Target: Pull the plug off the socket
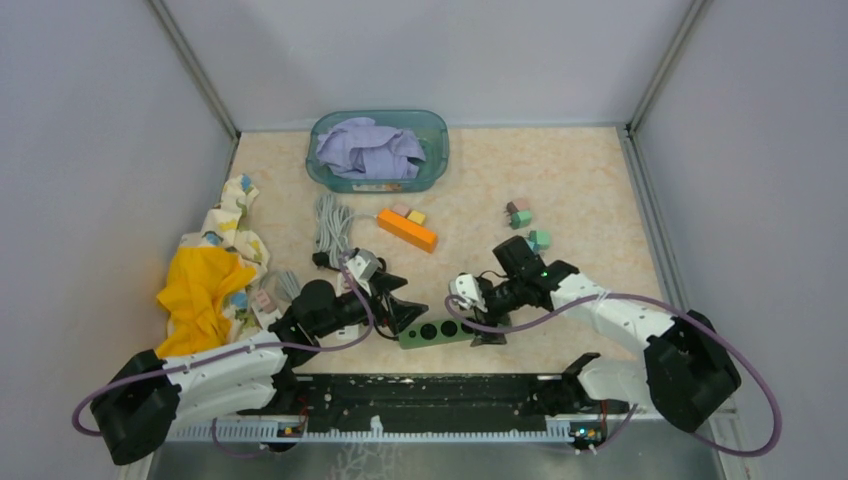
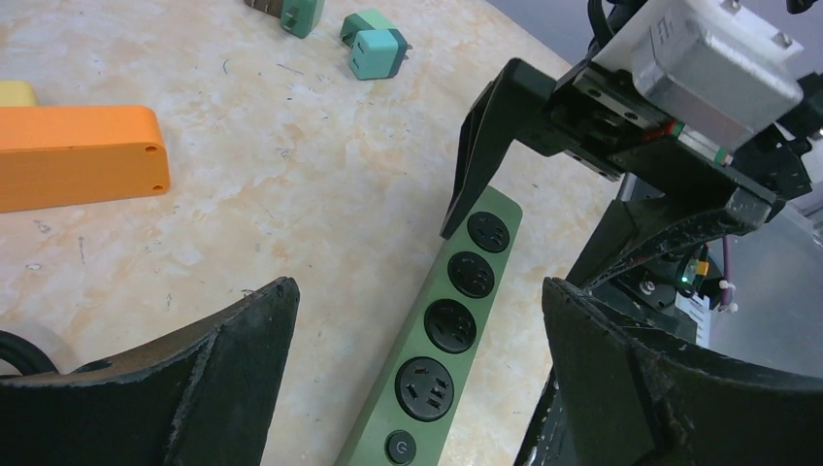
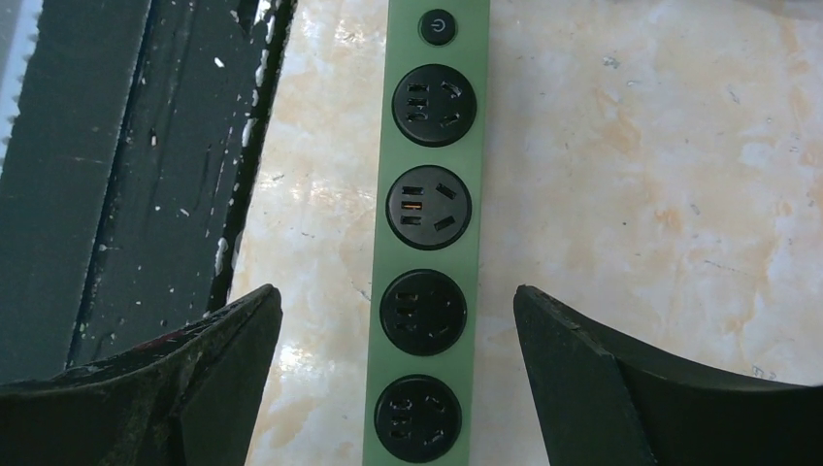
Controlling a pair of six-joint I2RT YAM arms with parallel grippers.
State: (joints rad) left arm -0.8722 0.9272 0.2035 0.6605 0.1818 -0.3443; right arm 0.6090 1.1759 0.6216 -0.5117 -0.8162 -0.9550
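A green power strip (image 1: 437, 330) lies on the table near the front edge, between my two grippers. Its four round sockets are all empty in the left wrist view (image 2: 452, 324) and the right wrist view (image 3: 427, 208). My left gripper (image 1: 408, 300) is open and empty over the strip's switch end (image 2: 417, 291). My right gripper (image 1: 480, 318) is open and empty, astride the strip's other end (image 3: 396, 291). An orange power strip (image 1: 407, 229) lies further back with a pink plug (image 1: 400, 210) and a yellow plug (image 1: 416, 216) against it. I cannot tell whether they are plugged in.
Loose green plugs (image 1: 538, 240) and another small plug (image 1: 517, 212) lie behind the right arm. A teal bin (image 1: 433, 160) of purple cloth stands at the back. A grey coiled cable (image 1: 330, 225) and yellow and patterned cloths (image 1: 205, 285) lie left.
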